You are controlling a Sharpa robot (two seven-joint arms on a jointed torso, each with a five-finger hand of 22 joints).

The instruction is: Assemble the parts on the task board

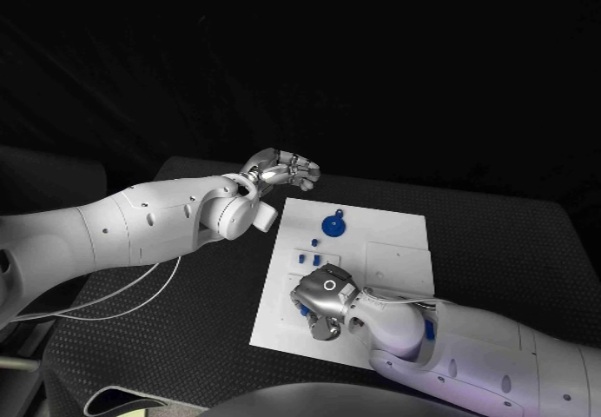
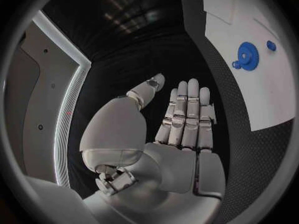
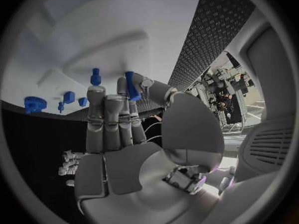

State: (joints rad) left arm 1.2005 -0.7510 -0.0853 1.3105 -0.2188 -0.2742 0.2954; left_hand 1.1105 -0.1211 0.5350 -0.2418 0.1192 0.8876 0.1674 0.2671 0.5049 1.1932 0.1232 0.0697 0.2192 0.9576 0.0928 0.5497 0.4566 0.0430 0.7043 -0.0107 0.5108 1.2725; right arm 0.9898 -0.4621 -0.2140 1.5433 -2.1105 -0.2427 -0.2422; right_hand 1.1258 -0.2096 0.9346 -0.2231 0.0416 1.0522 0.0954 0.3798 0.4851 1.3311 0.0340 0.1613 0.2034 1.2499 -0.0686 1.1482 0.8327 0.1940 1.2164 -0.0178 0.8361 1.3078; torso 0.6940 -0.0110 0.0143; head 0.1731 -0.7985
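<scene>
Looking down at the black counter [image 1: 501, 234] first, since it's the biggest thing here: it carries the white task board [image 1: 394, 228] right in the middle, square to me, so both arms can reach it from either side.

My left arm comes in from the side and parks its robot hand [image 1: 283, 168] just off the board's far corner, over the counter. From its wrist cam the fingers [image 2: 187, 109] are straight and side by side with nothing in them, so that robot hand is released. My guess is it's waiting out of the way so it doesn't block the other arm.

The right robot hand [image 1: 325, 301] sits over the near part of the board. In its wrist view a small blue peg [image 3: 130, 86] is pinched between thumb and fingertip, so it's grasping that part. I read this as setting it in place on the board, held by the tips so the end stays free to go in.

Rest of the parts are on the board: the blue gear [image 1: 333, 225] near the far edge, and a few small blue pieces [image 1: 314, 258] around the middle, near the working hand. Can't tell which ones are seated properly.
</scene>
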